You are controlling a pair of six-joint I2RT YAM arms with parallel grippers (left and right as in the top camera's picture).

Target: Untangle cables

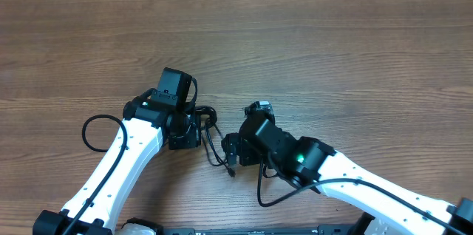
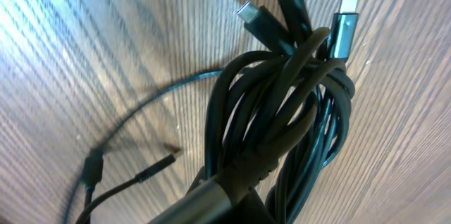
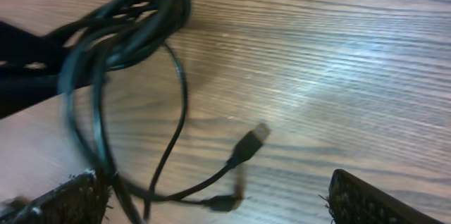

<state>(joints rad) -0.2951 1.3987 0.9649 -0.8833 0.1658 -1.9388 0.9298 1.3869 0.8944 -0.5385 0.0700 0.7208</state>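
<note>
Overhead view shows me the left gripper [image 1: 185, 128] pinching the cables [image 1: 211, 133] as one bundle well above the table [image 1: 332, 43], I think to anchor it, while the right gripper [image 3: 218, 192] has jaws spread around loose plugs [image 3: 250, 139].

The worktop [image 1: 332, 43] is made of brown wood, and it fills almost the whole view from above. Thin dark lines run through the wood from side to side, like stripes. In the left wrist view, a bright white shine lies on the wood at the left. In the right wrist view, the shine sits near the middle. Soft dark shadows lie on the wood too.
</note>
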